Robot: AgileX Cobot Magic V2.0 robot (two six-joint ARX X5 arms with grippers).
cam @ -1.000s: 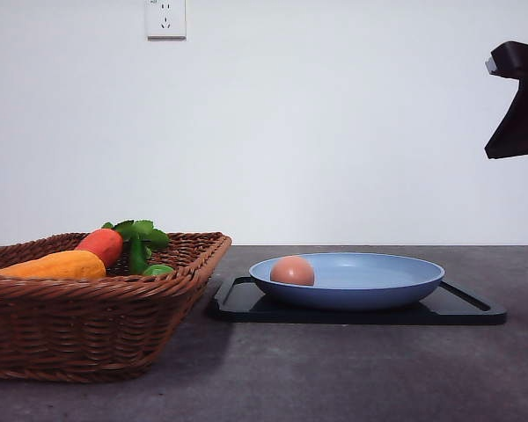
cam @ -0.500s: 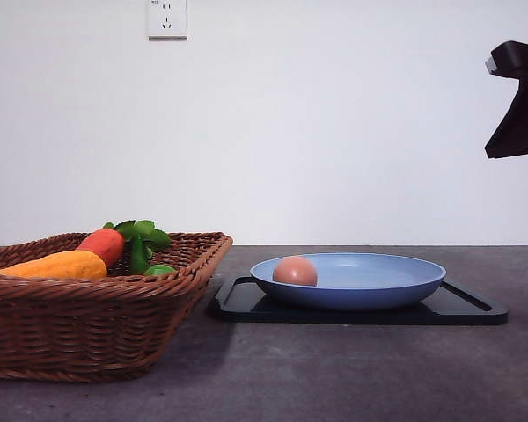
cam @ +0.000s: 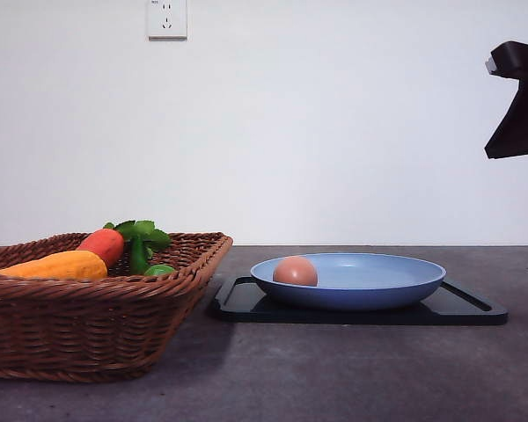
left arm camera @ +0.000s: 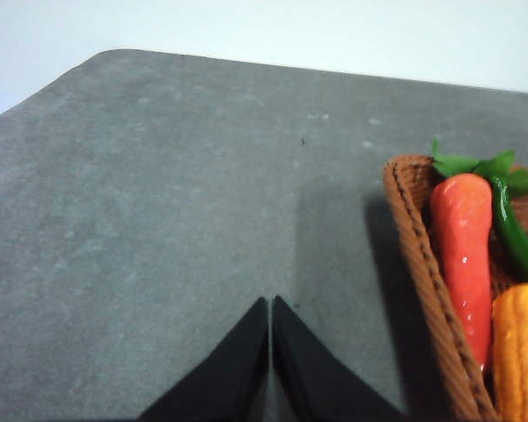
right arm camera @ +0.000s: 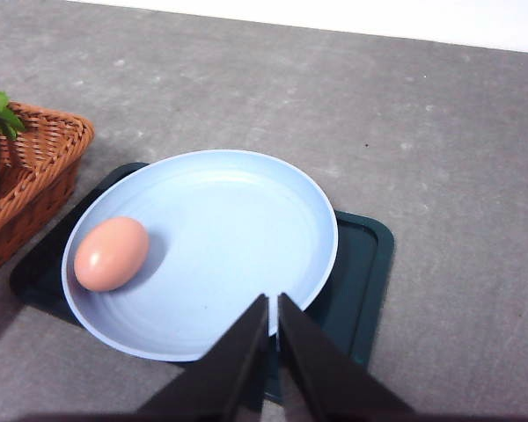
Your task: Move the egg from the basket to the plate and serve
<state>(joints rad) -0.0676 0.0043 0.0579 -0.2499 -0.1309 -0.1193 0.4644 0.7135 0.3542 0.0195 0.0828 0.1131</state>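
On the grey table (cam: pixel 334 378), the egg (right arm camera: pixel 111 253) lay at the light-blue plate's (right arm camera: pixel 246 229) nine o'clock, both the left gripper (left arm camera: pixel 271 303) and the right gripper (right arm camera: pixel 273 303) were closed and empty, so the transfer appeared done and serving remained, likely requiring a grip on the black tray (right arm camera: pixel 365 264).

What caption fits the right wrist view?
Shut right gripper above the light-blue plate, which holds the egg and sits on a black tray.

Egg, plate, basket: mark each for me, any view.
egg (right arm camera: pixel 111 254): right wrist view, middle of the shell.
plate (right arm camera: pixel 246 220): right wrist view, bare light-blue floor near the centre.
basket (cam: pixel 88 330): front view, woven front wall below the braided rim.
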